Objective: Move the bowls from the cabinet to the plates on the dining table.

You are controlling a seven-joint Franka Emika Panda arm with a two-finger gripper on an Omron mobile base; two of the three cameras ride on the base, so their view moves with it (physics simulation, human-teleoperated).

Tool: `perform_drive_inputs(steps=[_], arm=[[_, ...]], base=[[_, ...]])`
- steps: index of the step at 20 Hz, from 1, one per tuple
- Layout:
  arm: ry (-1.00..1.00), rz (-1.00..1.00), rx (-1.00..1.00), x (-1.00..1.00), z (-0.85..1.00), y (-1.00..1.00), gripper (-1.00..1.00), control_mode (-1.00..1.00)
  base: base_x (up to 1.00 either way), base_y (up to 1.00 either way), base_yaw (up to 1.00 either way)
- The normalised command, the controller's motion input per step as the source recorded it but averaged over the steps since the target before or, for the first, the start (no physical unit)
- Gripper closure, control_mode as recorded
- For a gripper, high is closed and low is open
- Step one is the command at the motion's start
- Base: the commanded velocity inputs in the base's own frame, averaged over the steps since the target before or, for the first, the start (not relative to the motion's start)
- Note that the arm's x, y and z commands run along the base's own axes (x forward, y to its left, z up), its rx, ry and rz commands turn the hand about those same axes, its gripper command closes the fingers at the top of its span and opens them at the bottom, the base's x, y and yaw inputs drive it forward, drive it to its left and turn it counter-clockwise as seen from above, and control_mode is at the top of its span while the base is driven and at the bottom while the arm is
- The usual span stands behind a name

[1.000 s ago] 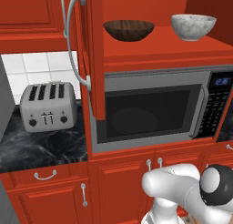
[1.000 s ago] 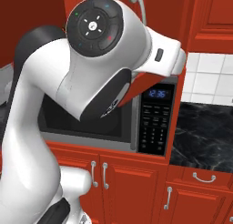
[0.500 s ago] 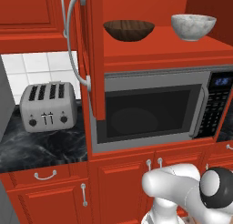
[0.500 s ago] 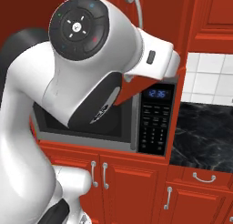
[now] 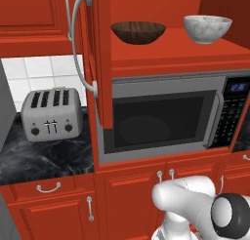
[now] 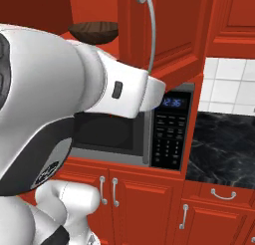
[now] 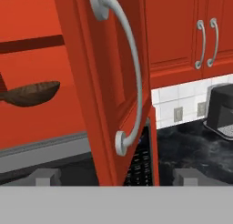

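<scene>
Two bowls stood on the red floor of the open cabinet (image 5: 171, 56), directly above the microwave (image 5: 166, 114): a wide, shallow brown bowl (image 5: 138, 32) to the left and a smaller, deeper white bowl (image 5: 207, 28) to its right, well apart and both upright. Neither had yet been lifted, so the task stood at its beginning. The cabinet door (image 7: 104, 82) was swung out, its long curved silver handle (image 7: 129, 59) running down the door's face. In the hand view, the door edge and handle lay straight ahead of the hand (image 7: 116, 177), whose fingers (image 7: 45, 176) stood apart with nothing between them. The brown bowl (image 7: 31, 93) lay beyond the door to the hand's left in that view, seen edge-on at mid height; reaching it would probably require the hand to pass round the door edge towards that side and into the cabinet. Being round, the bowl offered no long axis, and its rim looked the likeliest place to grip. The brown bowl (image 6: 94, 31) also showed in the right base view, above the white arm (image 6: 74, 104). The white bowl's bearing from the hand could not be told.

Readable writing was limited to the microwave clock (image 6: 171, 102), whose blue digits appeared to read 12:36. The keypad (image 6: 167, 142) markings below it were too small to read. A silver toaster (image 5: 51, 114) on the black marble table (image 5: 49, 158) to the left bore no legible brand.
</scene>
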Motion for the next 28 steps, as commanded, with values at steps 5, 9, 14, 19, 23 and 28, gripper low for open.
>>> perform_drive_inputs(steps=[5, 9, 14, 19, 23, 28], arm=[[-0.02, 0.03, -0.06, -0.40, 0.02, 0.71, -1.00, -1.00], [-0.03, 0.02, -0.13, -0.38, 0.06, 0.82, -1.00, -1.00], [0.00, 0.02, -0.13, -0.25, 0.08, 0.70, -1.00, -1.00], [0.01, 0.00, -0.20, 0.17, 0.00, 0.31, -1.00, -1.00], [0.06, 0.00, -0.20, 0.51, 0.00, 0.22, -1.00, -1.00], [0.03, 0.00, -0.18, 0.76, -0.05, 0.13, -1.00, -1.00]], base=[[0.00, 0.00, 0.00], [0.00, 0.00, 0.00], [0.00, 0.00, 0.00], [0.00, 0.00, 0.00], [0.00, 0.00, 0.00], [0.00, 0.00, 0.00]])
